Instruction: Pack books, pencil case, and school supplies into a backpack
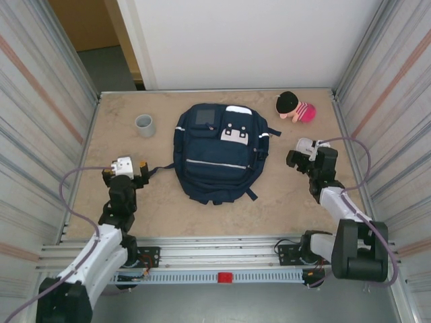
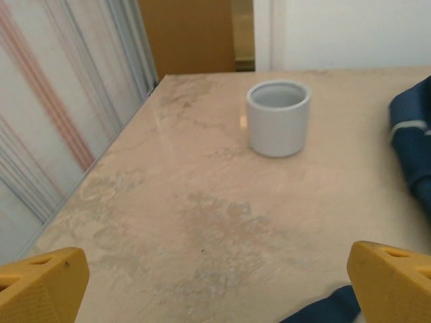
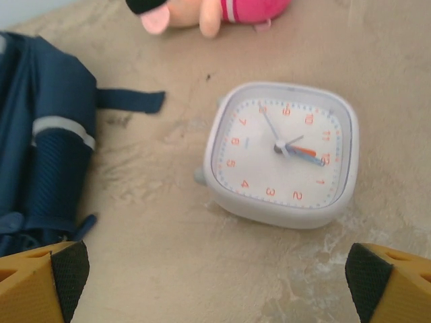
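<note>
Left end effector (image 1: pixel 125 168): jaws wide, holding nothing; yellow fingertips, low over the bench (image 1: pixel 269 202), facing the cup (image 2: pixel 277 118).
Right end effector (image 1: pixel 307 153): jaws wide, empty; black-padded fingertips above and short of the clock (image 3: pixel 279 155), not touching it.
Strap (image 2: pixel 323 313): flat navy webbing trailing from the backpack to just beside the left fingers.
Backpack (image 1: pixel 215 151): mid-bench between the arms, lying flat with its front pocket up, probably so the zips face the arms; soft navy fabric, white stripes, grey patch. Contents cannot be told.
Clock: rounded white square, smooth plastic, face up.
Cup: plain grey cylinder, upright, left of the backpack.
Plush (image 1: pixel 294 108): soft, pink and black, far right corner.
Bench: hard, beige, marbled.
</note>
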{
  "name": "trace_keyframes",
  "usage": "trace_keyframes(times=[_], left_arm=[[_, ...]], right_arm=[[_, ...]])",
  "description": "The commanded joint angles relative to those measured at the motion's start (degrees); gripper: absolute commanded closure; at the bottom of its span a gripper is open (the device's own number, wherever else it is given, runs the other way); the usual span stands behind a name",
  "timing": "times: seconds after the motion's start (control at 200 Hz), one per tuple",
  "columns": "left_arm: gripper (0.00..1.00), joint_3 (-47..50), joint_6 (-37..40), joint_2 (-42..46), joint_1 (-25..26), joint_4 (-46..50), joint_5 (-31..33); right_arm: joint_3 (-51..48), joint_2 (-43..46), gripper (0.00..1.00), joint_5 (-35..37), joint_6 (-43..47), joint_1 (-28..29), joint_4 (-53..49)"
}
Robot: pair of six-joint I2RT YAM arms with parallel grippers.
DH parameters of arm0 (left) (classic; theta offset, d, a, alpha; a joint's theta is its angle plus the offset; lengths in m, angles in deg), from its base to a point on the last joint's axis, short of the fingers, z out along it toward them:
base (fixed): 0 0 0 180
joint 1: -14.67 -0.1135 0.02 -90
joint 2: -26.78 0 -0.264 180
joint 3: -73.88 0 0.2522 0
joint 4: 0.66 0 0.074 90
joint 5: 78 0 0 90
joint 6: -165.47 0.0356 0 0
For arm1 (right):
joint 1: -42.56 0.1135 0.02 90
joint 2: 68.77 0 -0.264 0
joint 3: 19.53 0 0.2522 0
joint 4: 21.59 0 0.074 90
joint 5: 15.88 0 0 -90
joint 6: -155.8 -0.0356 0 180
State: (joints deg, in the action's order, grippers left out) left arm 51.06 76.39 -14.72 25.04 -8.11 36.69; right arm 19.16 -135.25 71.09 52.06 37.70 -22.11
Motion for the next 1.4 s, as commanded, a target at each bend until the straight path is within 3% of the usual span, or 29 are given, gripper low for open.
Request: trace_keyframes(times=[0.0, 0.18, 0.296, 0.361, 0.396, 0.426, 0.471, 0.536, 1.393], left_arm=[[0.01, 0.97, 2.23, -7.96, -1.86, -15.18, -6.22], [0.01, 0.85, 5.70, -27.82, -3.20, -36.16, -9.55], [0.01, -3.01, 2.08, -39.55, -5.97, -41.05, -14.42], [0.01, -4.56, 4.22, -48.93, -5.98, -50.12, -13.82], [0.01, -5.78, 2.48, -45.71, -6.17, -41.77, -14.31], [0.01, -8.29, 0.13, -42.29, -7.22, -30.85, -14.44], [0.01, -10.65, -1.71, -44.42, -9.40, -30.66, -14.95], [0.01, -13.77, 0.56, -45.47, -7.66, -26.02, -15.02], [0.01, -13.48, 0.47, -45.00, -7.82, -25.73, -15.79]], right_arm=[[-1.99, -2.63, 0.01, 0.17, 2.91, -0.21, 12.78], [-3.14, -10.18, 0.01, -0.99, 4.39, -0.37, 23.00], [-3.75, -14.79, 0.01, -1.74, 8.34, 0.47, 30.74], [-7.12, -20.62, 0.01, -3.39, 8.48, 0.11, 41.90], [-8.29, -23.91, 0.01, -3.59, 8.51, 0.29, 49.17], [-7.46, -22.62, 0.01, -3.71, 8.82, 0.36, 45.90], [-3.58, -20.41, 0.01, -2.02, 8.26, 0.33, 34.26], [-1.23, -22.27, 0.01, -0.05, 8.85, 1.43, 32.85], [-1.50, -22.08, 0.01, -0.75, 8.79, 1.17, 32.91]])
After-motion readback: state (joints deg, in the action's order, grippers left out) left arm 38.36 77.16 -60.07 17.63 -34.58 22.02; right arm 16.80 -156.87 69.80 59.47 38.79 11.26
